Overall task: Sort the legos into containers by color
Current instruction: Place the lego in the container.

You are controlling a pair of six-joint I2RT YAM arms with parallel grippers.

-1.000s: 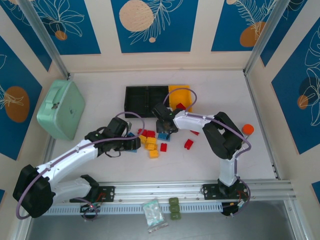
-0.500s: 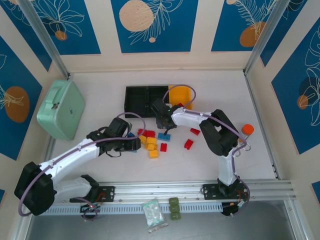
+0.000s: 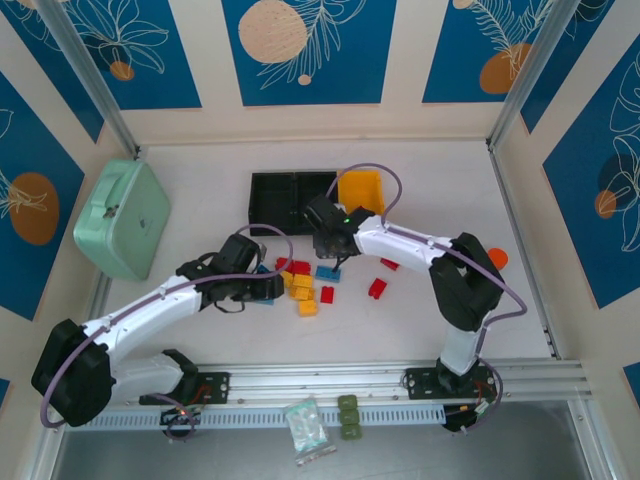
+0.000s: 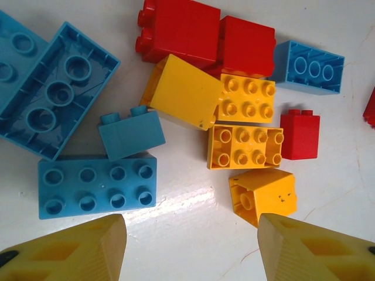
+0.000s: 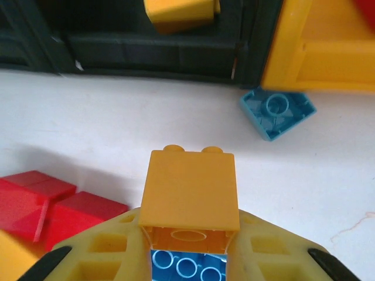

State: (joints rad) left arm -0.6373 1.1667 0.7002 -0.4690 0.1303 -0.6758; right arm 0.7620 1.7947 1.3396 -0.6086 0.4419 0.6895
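A yellow-orange brick (image 5: 190, 190) is clamped in the right gripper (image 5: 188, 249), raised above the table (image 5: 88, 111) near the black bins (image 5: 146, 50) and yellow-orange bin (image 5: 328, 58). The left gripper (image 4: 190, 252) is held open — nothing between its fingers — over the loose legos (image 4: 243, 146).

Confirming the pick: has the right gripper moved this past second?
Yes. The right gripper, holding a yellow brick, drew back from the blue brick toward the black bins.
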